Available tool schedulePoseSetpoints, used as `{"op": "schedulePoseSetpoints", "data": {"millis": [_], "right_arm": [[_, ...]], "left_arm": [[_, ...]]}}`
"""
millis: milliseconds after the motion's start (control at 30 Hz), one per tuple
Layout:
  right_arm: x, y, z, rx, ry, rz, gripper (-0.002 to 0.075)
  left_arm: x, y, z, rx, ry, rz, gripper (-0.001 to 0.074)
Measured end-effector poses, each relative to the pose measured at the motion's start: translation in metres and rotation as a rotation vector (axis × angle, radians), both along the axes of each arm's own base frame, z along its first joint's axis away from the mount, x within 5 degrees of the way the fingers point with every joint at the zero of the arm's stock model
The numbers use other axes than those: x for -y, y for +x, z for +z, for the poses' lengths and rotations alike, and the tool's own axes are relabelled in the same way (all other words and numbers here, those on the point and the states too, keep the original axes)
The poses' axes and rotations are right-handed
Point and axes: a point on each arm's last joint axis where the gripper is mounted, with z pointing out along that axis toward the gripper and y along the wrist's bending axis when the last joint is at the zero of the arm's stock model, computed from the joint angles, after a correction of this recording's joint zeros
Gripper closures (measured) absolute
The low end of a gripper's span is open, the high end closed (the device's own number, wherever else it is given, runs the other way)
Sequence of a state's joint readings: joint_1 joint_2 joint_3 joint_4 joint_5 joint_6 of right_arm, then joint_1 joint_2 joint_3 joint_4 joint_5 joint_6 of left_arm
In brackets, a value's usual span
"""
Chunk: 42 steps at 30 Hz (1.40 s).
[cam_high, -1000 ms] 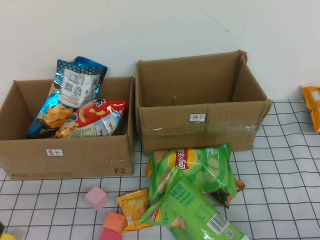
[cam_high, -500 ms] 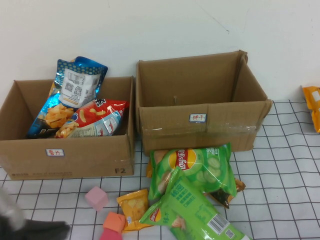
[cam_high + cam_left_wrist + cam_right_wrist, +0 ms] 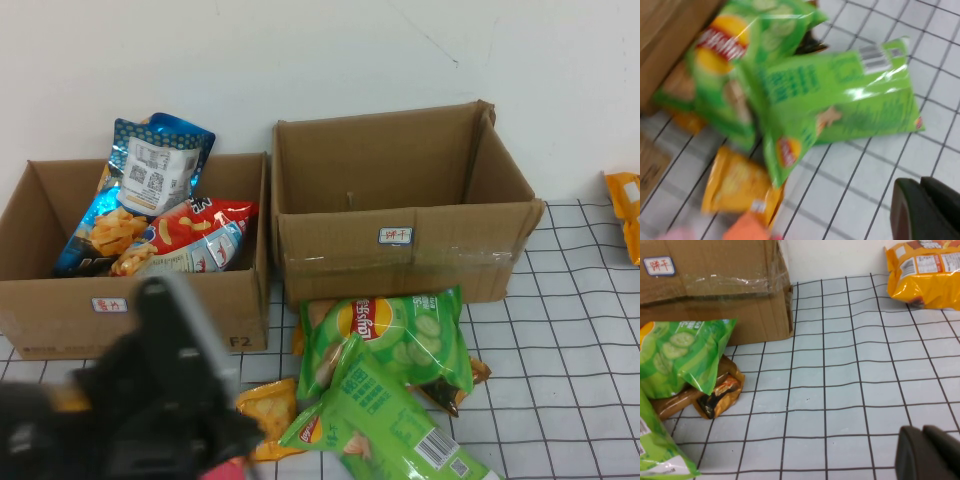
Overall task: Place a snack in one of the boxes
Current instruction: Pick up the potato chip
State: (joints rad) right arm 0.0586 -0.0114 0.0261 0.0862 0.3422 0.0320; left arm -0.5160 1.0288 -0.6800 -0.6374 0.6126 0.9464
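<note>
Two open cardboard boxes stand at the back: the left box (image 3: 130,310) holds a blue bag (image 3: 150,170) and a red bag (image 3: 190,235); the right box (image 3: 400,250) looks empty. In front lie a green Lay's bag (image 3: 385,335), a long green bag (image 3: 390,420) and a small orange packet (image 3: 265,410). My left arm (image 3: 150,400) is blurred at the bottom left, beside the orange packet. My left gripper (image 3: 922,200) is shut and empty, over the grid cloth near the long green bag (image 3: 840,95). My right gripper (image 3: 925,445) is shut and empty, over bare cloth.
An orange bag (image 3: 625,210) lies at the far right edge, also in the right wrist view (image 3: 925,270). A brown packet (image 3: 700,395) sticks out from under the Lay's bag. An orange cube (image 3: 747,232) lies by the small orange packet (image 3: 740,185).
My left arm has swung in from the bottom left corner and now covers the pink and orange cubes in the high view. The snacks and boxes have not moved.
</note>
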Motion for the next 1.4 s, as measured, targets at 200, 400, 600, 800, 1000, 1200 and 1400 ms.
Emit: {"op": "schedulePoseSetpoints", "data": {"millis": [200,400,600,800,1000,1200,1400], "right_arm": [[0.0,0.0,0.0,0.0,0.0,0.0,0.0727],[0.0,0.0,0.0,0.0,0.0,0.0,0.0727],[0.0,0.0,0.0,0.0,0.001,0.0,0.0727],[0.0,0.0,0.0,0.0,0.001,0.0,0.0727],[0.0,0.0,0.0,0.0,0.001,0.0,0.0727],[0.0,0.0,0.0,0.0,0.004,0.0,0.0727],[0.0,0.0,0.0,0.0,0.006,0.0,0.0727]], "left_arm": [[0.047,0.015,-0.009,-0.009,0.073,-0.135,0.0734],[0.092,0.018,-0.031,-0.017,0.225,-0.268,0.0556],[0.127,0.016,-0.049,-0.004,0.366,-0.31,0.0164],[0.158,0.012,-0.06,0.119,0.472,-0.394,0.0052],[0.183,0.026,-0.072,0.151,0.461,-0.3,0.0043],[0.203,0.042,-0.09,0.171,0.488,-0.264,0.0042],[0.212,0.045,-0.103,0.153,0.506,-0.267,0.0041]]}}
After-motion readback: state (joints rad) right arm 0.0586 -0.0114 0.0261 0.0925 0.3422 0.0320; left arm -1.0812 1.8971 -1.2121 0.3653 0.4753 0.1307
